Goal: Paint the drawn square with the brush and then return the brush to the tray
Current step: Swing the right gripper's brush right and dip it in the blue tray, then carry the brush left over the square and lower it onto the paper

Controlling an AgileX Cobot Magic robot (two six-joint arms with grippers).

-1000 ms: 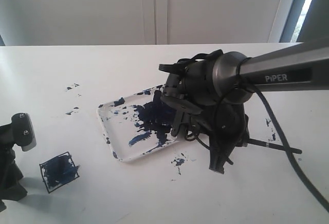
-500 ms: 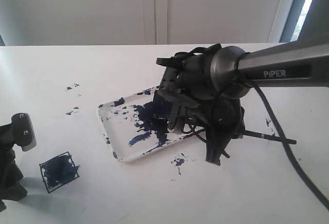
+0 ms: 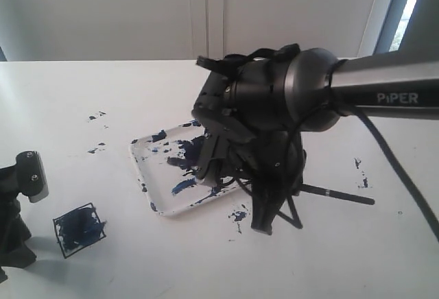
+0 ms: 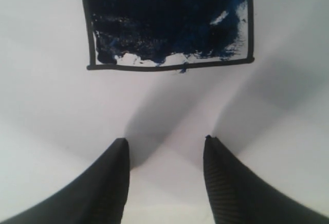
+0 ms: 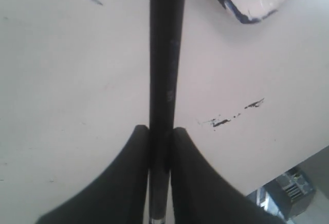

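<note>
The brush [image 5: 165,54] is clamped between the fingers of the right gripper [image 5: 160,128], which close flat against both sides of its black shaft. In the exterior view its handle end [image 3: 339,194] sticks out to the right, low over the bench [image 3: 343,265]. The painting end shows left of the gripper body, over the tray. The right gripper [image 3: 263,225] points down just off the near right edge of the tray [image 3: 140,169], and its wrist covers the tray's right half. The tray's left rim and near-left rounded corner are in plain sight, and a dark blue patch fills its middle. In the right wrist view one dark-edged tray corner [image 5: 247,16] lies close beside the shaft, not touching it.

The drawn square [image 3: 79,228] sits well apart at the near left, smeared dark blue almost to its black outline. A thin white strip is left along one side [image 4: 169,23]. The left gripper [image 4: 164,141] has its fingers spread with nothing between them, over bare bench just short of that side.

Bare white bench lies between square and tray. More open surface runs near and right of the handle. Paint specks [image 3: 96,116] dot the far left, and others [image 3: 239,214] lie by the tray's near edge.
</note>
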